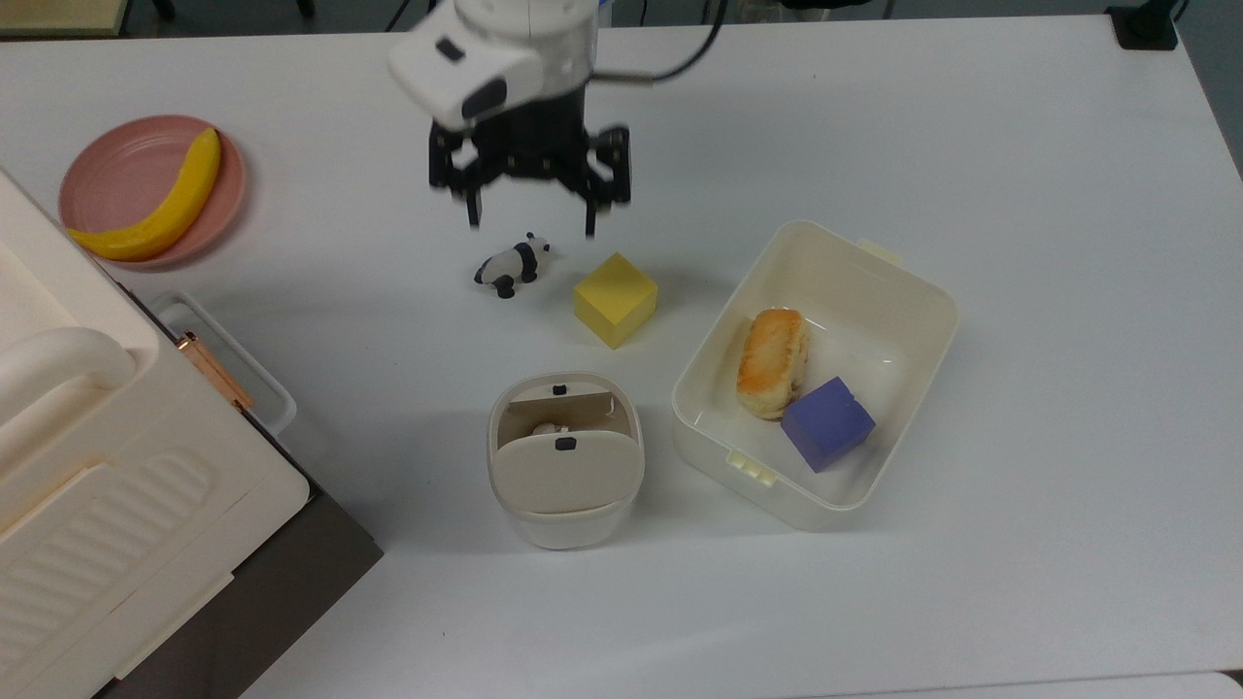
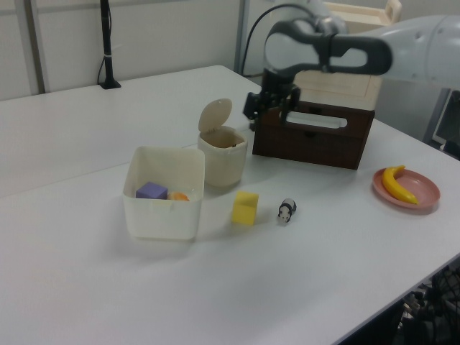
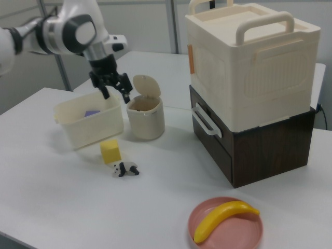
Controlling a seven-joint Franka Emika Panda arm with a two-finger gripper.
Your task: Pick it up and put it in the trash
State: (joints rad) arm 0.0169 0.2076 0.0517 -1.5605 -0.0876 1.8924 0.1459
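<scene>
The trash (image 1: pixel 563 529) is a small cream bin with its flap lid tipped up, standing in the middle of the table; it also shows in the left view (image 2: pixel 224 169) and the right view (image 3: pixel 146 124). The white wad is hidden. A pale lump (image 1: pixel 547 427) lies inside the bin's opening, and I cannot tell whether it is the wad. My gripper (image 1: pixel 531 226) hangs open and empty, raised above the table beyond the bin toward the top view's top. It is also seen high beside the bin's lid (image 2: pixel 267 115) (image 3: pixel 115 95).
A panda figurine (image 1: pixel 513 265) and a yellow cube (image 1: pixel 615 299) lie between gripper and bin. A cream tub (image 1: pixel 714 349) on the top view's right holds a bread roll (image 1: pixel 772 361) and a purple cube (image 1: pixel 826 423). A banana on a pink plate (image 1: pixel 107 165) and a large box (image 1: pixel 87 466) stand on the top view's left.
</scene>
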